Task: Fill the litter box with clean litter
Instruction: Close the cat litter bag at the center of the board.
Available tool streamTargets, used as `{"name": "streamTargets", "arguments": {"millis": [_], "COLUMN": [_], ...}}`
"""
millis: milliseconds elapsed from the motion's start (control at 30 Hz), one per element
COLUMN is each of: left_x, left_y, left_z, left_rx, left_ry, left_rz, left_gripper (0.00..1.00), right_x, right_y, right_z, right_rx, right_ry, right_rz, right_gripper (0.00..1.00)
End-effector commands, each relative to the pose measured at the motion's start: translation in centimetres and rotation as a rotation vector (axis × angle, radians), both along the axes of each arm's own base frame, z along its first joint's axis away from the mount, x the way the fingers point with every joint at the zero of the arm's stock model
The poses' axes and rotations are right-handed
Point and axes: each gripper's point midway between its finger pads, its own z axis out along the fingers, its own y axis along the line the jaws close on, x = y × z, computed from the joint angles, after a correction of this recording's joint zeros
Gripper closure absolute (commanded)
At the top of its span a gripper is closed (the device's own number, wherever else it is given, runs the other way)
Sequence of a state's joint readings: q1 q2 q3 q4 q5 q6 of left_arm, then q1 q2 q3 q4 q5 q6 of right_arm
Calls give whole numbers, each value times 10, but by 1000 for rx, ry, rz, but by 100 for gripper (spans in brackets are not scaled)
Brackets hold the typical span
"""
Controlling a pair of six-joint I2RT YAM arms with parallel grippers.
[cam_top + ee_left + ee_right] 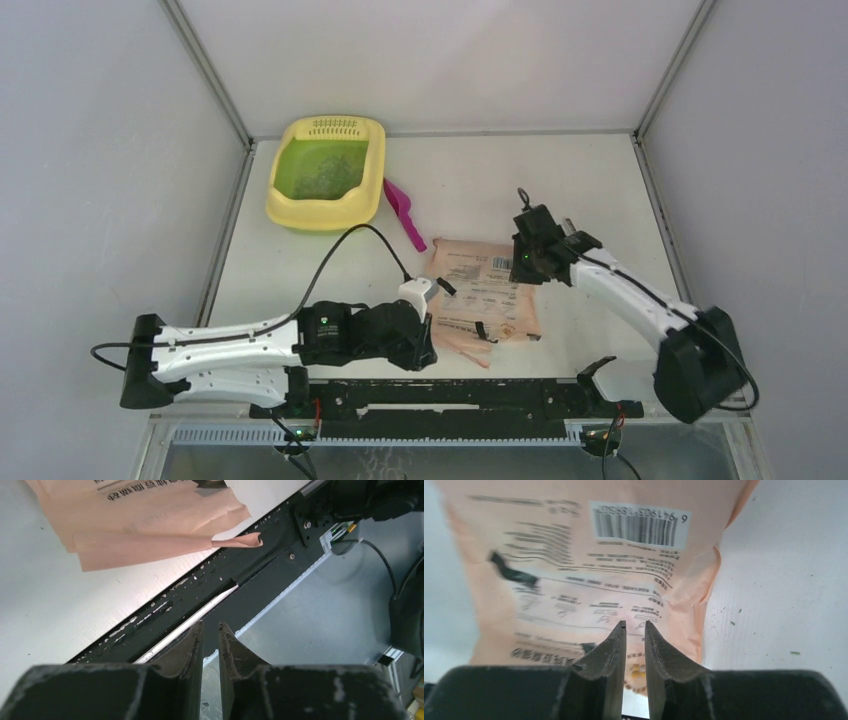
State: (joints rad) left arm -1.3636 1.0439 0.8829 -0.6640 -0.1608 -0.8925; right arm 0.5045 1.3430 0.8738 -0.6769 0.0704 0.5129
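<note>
In the top view, the litter box [300,215] sits in the upper left part of the white bench [580,180], with its slotted grille at the far end. The clean litter [322,170] lies inside it as a speckled green layer over the floor. A magenta scoop [403,212] lies just beside the box's right wall. A peach bag [485,300] lies flat below the middle of the frame, well apart from the box. The left arm [230,350] stretches along the lower left, its wrist close to the bag's lower left corner. The right arm [640,300] reaches in from the lower right, its head over the bag's upper right edge.

In the left wrist view, the left gripper [211,625] has its fingers narrowly apart with nothing between them. It points at the black rail [210,590] along the bench's near edge, with the bag's crumpled edge in the upper left.

In the right wrist view, the right gripper [634,623] shows only a slim gap between its fingers. It is low over the bag's printed face, below the barcode. Whether it pinches the film I cannot tell.
</note>
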Motion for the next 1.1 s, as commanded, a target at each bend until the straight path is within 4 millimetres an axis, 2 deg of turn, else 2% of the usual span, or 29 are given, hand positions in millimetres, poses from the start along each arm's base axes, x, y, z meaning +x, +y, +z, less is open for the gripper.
{"name": "streamTargets", "arguments": {"millis": [0, 133, 367, 433, 533, 700, 867, 1067], "left_x": [-7, -9, 11, 20, 34, 61, 86, 108], "left_y": [-12, -35, -68, -71, -76, -69, -63, -71], "left_z": [-14, -24, -48, -53, -46, -38, -48, -65], "left_rx": [-2, 3, 147, 206, 214, 200, 224, 247], "left_ry": [13, 14, -65, -97, -127, -153, -155, -144], "left_rz": [28, 4, 7, 18, 41, 100, 125, 128], "left_gripper": [79, 79, 80, 80, 80, 79, 79, 80], "right_x": [-2, -22, -44, -47, -50, -55, -60, -67], "right_y": [8, 11, 4, 1, -3, -7, -8, -11], "right_z": [61, 78, 86, 88, 91, 93, 90, 90], "right_rx": [98, 127, 132, 131, 133, 131, 139, 142], "right_ry": [-138, -163, -181, -185, -196, -201, -199, -202], "right_rz": [41, 65, 65, 62, 61, 60, 64, 68], "right_gripper": [73, 73, 73, 73, 73, 73, 73, 73]}}
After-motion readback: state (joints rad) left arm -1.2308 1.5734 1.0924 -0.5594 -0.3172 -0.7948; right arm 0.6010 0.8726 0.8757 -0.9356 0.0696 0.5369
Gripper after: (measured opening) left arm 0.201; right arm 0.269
